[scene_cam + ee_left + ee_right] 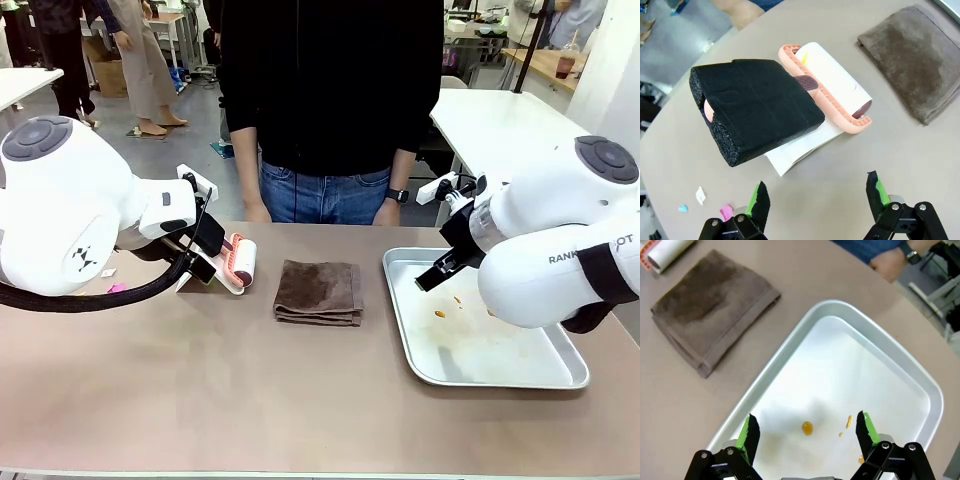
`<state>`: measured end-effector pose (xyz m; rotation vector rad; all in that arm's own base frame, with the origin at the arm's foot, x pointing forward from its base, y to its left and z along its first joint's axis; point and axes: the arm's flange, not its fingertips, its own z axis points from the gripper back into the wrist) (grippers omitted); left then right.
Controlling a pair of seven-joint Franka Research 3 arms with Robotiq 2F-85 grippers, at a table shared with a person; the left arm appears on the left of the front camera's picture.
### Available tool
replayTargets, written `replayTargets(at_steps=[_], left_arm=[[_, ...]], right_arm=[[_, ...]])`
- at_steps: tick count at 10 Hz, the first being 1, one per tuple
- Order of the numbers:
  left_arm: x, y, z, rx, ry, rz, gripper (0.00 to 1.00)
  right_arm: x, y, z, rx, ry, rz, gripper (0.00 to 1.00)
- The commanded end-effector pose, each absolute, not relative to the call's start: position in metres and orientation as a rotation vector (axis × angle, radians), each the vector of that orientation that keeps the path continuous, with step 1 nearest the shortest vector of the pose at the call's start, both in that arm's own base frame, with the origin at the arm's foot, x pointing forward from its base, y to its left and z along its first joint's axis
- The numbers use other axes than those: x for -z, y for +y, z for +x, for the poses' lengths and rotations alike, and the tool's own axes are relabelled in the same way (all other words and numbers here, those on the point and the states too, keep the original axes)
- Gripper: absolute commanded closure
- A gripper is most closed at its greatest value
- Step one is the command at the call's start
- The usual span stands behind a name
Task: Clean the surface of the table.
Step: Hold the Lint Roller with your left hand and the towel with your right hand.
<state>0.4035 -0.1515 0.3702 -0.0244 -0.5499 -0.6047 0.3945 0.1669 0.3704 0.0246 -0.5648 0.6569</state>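
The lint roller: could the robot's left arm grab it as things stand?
Probably yes: the open left gripper hovers right by the black handle of the roller, with nothing between them.

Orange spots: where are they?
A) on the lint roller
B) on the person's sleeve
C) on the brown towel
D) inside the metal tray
D: the orange spots sit on the floor of the tray. The towel beside it shows none.
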Motion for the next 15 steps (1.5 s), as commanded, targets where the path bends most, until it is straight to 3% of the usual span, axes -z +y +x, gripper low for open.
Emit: replayTargets(at_steps=[1, 4, 7, 9, 10, 13, 15], left_arm=[[-0.370, -0.152, 0.404, 0.605, -0.550, -0.024, 0.00], [-0.398, -0.155, 0.385, 0.688, -0.513, -0.072, 0.00], [-0.465, -0.138, 0.354, 0.689, -0.557, -0.197, 0.00], [-0.499, -0.114, 0.331, 0.628, -0.487, -0.261, 0.00], [-0.509, -0.099, 0.322, 0.665, -0.407, -0.369, 0.00], [-0.513, 0.005, 0.322, 0.553, -0.489, -0.810, 0.00], [-0.489, 0.060, 0.328, 0.404, -0.522, -0.942, 0.00]], right_arm=[[-0.371, 0.167, 0.395, -0.656, -0.565, 0.025, 0.00], [-0.392, 0.162, 0.377, -0.681, -0.560, 0.076, 0.00], [-0.442, 0.123, 0.356, -0.673, -0.500, 0.280, 0.00], [-0.470, 0.093, 0.341, -0.566, -0.487, 0.479, 0.00], [-0.479, 0.075, 0.335, -0.525, -0.455, 0.601, 0.00], [-0.495, 0.001, 0.319, -0.244, -0.467, 0.879, 0.00], [-0.489, -0.065, 0.313, -0.109, -0.525, 1.047, 0.00]])
